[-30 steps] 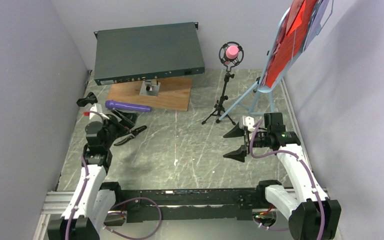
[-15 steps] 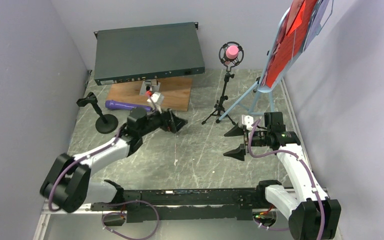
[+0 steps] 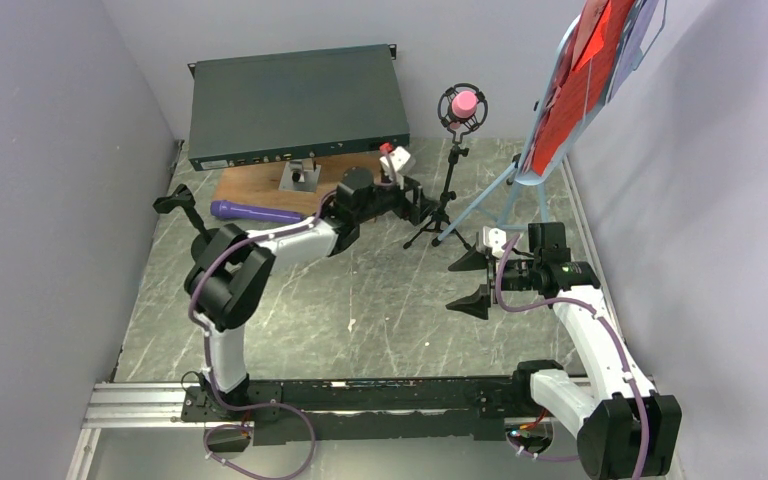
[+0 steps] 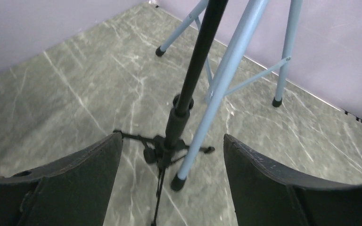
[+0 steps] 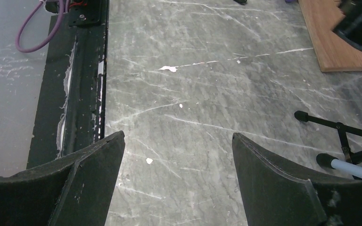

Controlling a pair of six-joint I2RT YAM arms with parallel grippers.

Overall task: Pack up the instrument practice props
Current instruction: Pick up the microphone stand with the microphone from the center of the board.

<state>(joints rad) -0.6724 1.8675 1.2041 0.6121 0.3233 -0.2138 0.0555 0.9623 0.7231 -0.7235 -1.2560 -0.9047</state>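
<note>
A pink microphone [image 3: 463, 103] sits in the cradle of the black tripod mic holder [image 3: 450, 185]. My left gripper [image 3: 422, 205] reaches low to that holder's left side, open. In the left wrist view the holder's pole [image 4: 195, 66] and spread legs [image 4: 162, 150] stand just beyond my left gripper [image 4: 172, 137], untouched. The light-blue music tripod [image 3: 520, 180] carries red music sheets [image 3: 585, 70]; its legs [image 4: 231, 80] cross behind the pole. A purple microphone [image 3: 255, 212] lies by the round-base holder [image 3: 174, 203]. My right gripper [image 3: 472, 282] hangs open over bare floor [image 5: 178, 137].
A dark green rack box [image 3: 295, 105] stands at the back, with a brown wooden board [image 3: 345, 195] and a small metal piece [image 3: 298, 178] in front of it. Grey walls close in on both sides. A black rail [image 3: 360, 400] runs along the near edge.
My left arm has swung from the round-base holder at the left across to the tripod mic holder, and its jaws have narrowed a little. The right arm has not moved.
</note>
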